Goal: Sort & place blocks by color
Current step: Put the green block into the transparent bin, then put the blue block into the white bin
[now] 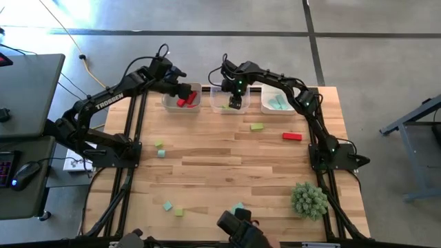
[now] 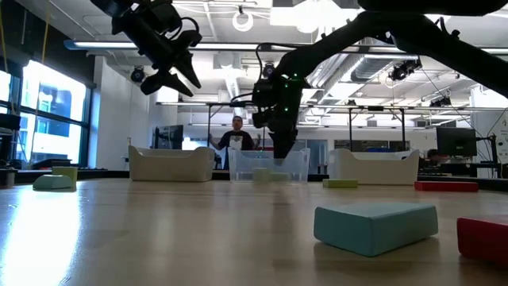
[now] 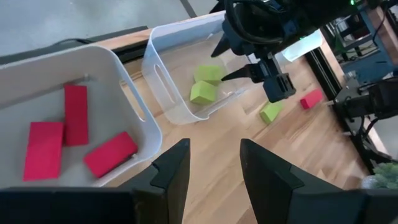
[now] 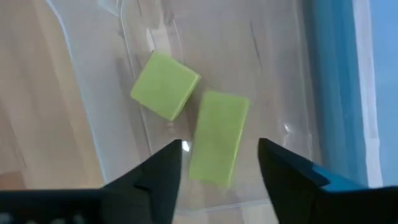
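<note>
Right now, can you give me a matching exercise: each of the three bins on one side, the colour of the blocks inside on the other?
Bins:
1. left bin
2. middle bin
3. right bin

Block colours:
A. teal
B. red
C. yellow-green

Pairs: 1-B, 2-C, 3-A

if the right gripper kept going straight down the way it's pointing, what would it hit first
Most likely the flat yellow-green block lying in the clear middle bin. The right gripper hangs open above that bin, fingers straddling that block, with a second yellow-green cube beside it. The depth between them is unclear.
</note>
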